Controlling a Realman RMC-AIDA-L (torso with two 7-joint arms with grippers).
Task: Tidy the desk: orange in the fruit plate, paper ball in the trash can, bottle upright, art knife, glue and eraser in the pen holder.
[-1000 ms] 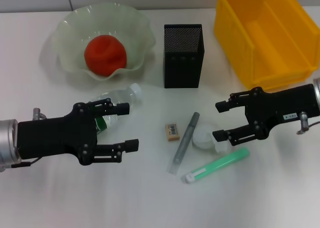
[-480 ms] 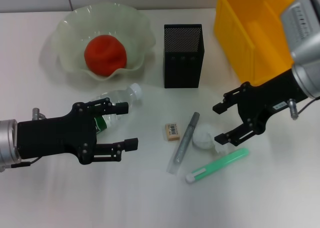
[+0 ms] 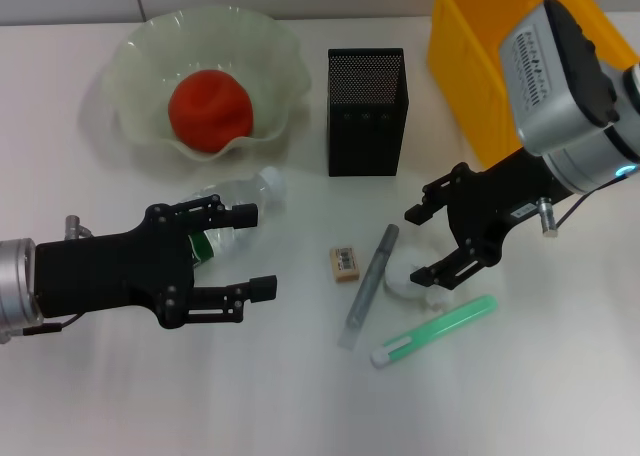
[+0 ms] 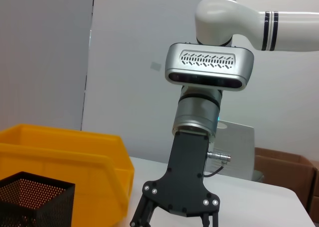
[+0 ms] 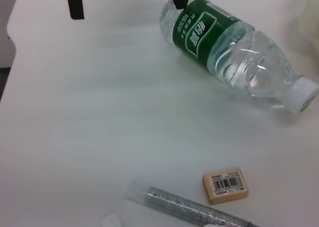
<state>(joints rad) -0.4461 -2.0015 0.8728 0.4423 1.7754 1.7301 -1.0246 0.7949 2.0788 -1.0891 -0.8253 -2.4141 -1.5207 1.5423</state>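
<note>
The orange (image 3: pixel 210 111) lies in the fruit plate (image 3: pixel 135 51). The bottle (image 3: pixel 245 194) lies on its side on the desk (image 3: pixel 300 396), its body partly under my open left gripper (image 3: pixel 255 253); the right wrist view shows the bottle (image 5: pixel 229 55) in full. My right gripper (image 3: pixel 418 246) is open and tilted down over the paper ball (image 3: pixel 405 278), its lower finger at the ball's edge. Left of the ball lie the art knife (image 3: pixel 370 281) and the eraser (image 3: pixel 345 262). The glue (image 3: pixel 435 331) lies just in front. The pen holder (image 3: pixel 366 111) stands behind them, with the trash can (image 3: pixel 520 76) at the back right.
The left wrist view shows my right gripper (image 4: pixel 174 222) from the front, with the trash can (image 4: pixel 65 162) and pen holder (image 4: pixel 30 202) beside it. The eraser (image 5: pixel 224 185) and art knife (image 5: pixel 189 209) show in the right wrist view.
My right arm has come down and tilted its gripper downward, moving it left to the paper ball. The left gripper and all objects have stayed put.
</note>
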